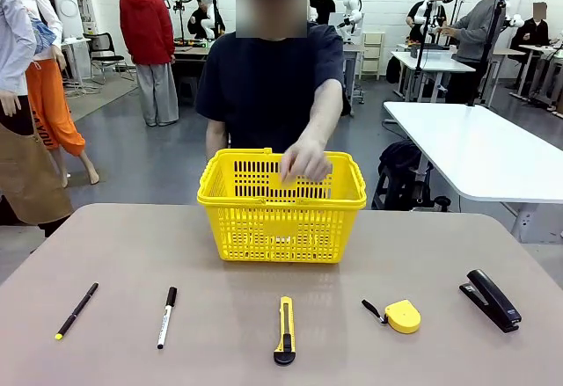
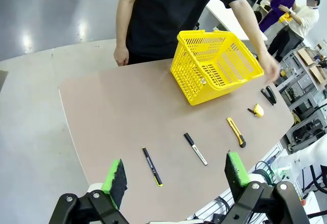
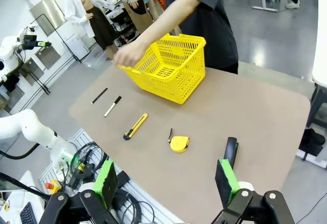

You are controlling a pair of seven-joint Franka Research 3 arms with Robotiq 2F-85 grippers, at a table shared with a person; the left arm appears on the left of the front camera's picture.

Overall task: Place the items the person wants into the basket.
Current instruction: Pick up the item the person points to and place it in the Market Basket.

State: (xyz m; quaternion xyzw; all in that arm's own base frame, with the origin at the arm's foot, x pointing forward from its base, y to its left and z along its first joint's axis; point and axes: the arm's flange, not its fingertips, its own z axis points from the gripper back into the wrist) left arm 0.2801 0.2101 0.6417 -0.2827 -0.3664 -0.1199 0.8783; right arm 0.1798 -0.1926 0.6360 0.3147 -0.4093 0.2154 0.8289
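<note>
Now | left gripper apart | right gripper apart | person's hand over basket

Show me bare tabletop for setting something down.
Two wide bare patches flank the yellow basket: one on its left, beyond the black pen and marker; one on its right, beyond the tape measure and stapler. The near row is crowded, utility knife in the middle.

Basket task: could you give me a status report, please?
Left gripper, right gripper open, empty. Yellow plastic lattice basket empty, person's hand at its rim.
</note>
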